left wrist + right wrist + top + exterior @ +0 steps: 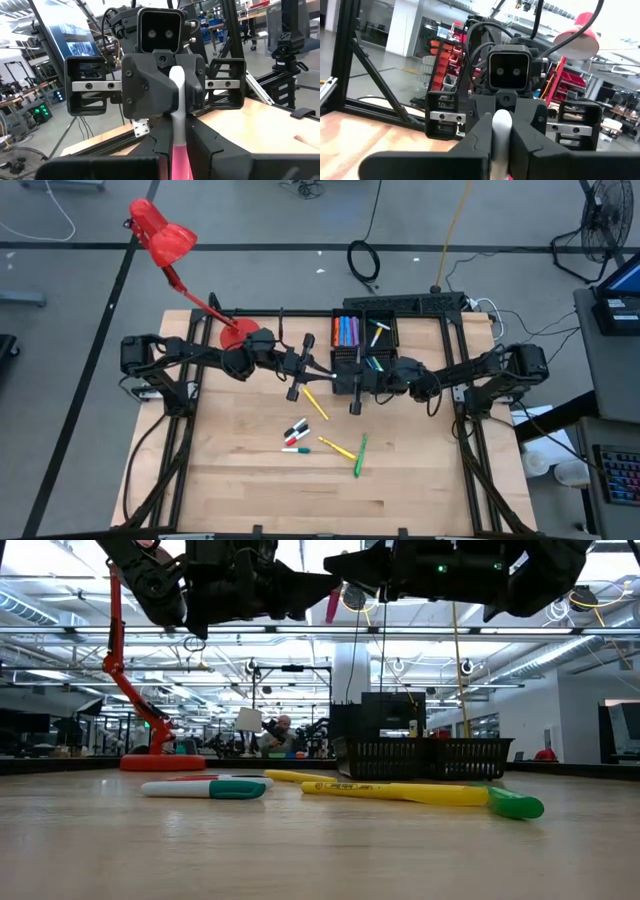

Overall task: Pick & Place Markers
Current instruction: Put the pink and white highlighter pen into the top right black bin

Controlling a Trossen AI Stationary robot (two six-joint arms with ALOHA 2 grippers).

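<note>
A pink marker with a white end hangs upright in the air between my two grippers, which face each other above the table's middle. My left gripper is shut on its pink part, and my right gripper is shut on its white end. In the low view the pink marker shows in the gap between the two hands. Several loose markers lie flat on the wood: a yellow one, a red, black and white cluster, a teal-capped one, another yellow one and a green one. My left gripper pinches the marker's pink barrel between its two fingers, which come level from the table's left and point across it. The marker is upright, clear of the table. My right gripper pinches the marker's white end between its two fingers. The fingers come nearly level from the table's right, across the marker.
The black tray stands at the table's far edge, with several markers standing in its compartments. A red desk lamp rises from its round base at the far left. Bare wood lies near the front edge.
</note>
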